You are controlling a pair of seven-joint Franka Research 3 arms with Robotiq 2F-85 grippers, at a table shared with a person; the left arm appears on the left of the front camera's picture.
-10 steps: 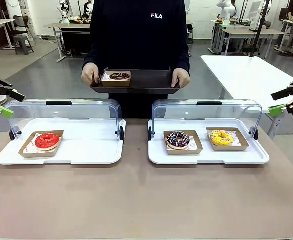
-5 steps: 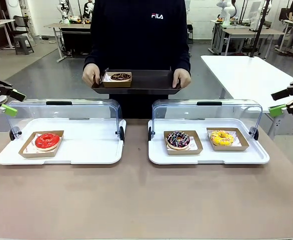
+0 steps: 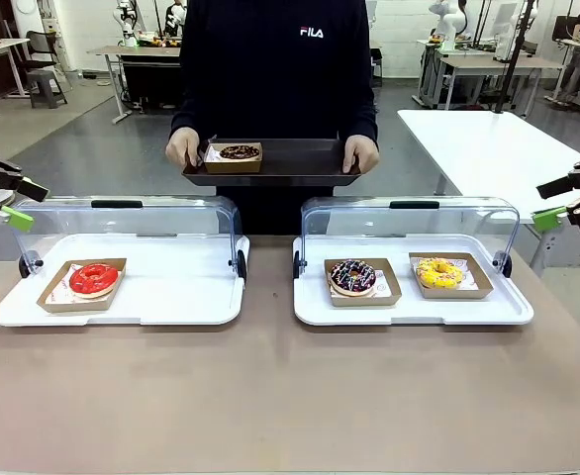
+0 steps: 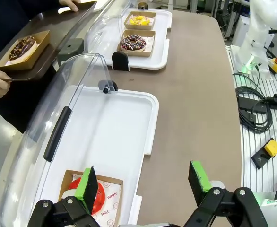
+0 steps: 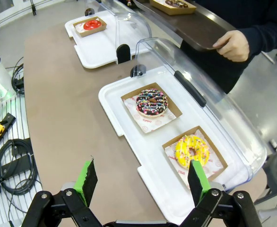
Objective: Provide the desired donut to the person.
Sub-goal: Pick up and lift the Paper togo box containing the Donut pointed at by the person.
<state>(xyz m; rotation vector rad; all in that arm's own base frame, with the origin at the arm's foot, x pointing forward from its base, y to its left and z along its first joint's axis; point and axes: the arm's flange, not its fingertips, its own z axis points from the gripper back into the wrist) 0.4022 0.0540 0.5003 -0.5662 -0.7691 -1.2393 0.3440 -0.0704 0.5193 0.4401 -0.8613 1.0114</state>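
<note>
Both of the robot's hands are wide open with nothing between the green pads. The left hand (image 3: 23, 204) hangs in the air well to the left of the right-side white plastic serving tray (image 3: 409, 312), which I'll use as my reference point. The right hand (image 3: 545, 204) hangs just past that tray's right end, above its level.

On the reference tray are two donuts, each in its own brown cardboard box. The chocolate donut with coloured sprinkles (image 3: 352, 276) sits in the tray's left half. The yellow frosted donut (image 3: 438, 272) sits in its right half, just beside the first. The tray's clear domed lid (image 3: 409, 223) is swung up along its far edge.

Just left of the reference tray, not touching it, is a second white plastic tray (image 3: 171, 297) with the same kind of lid up. A red glazed donut (image 3: 93, 278) in a cardboard box lies at the end farthest from the reference tray. Both trays rest on the brown desk (image 3: 270, 396).

Beyond the reference tray, past its far left corner, stands the person in the dark sweatshirt (image 3: 275, 69). They hold a dark brown flat tray (image 3: 300, 158) by both ends, higher than the lids. On it, toward the end away from the reference tray, sits a dark chocolate donut (image 3: 238, 152) in a cardboard box.
</note>
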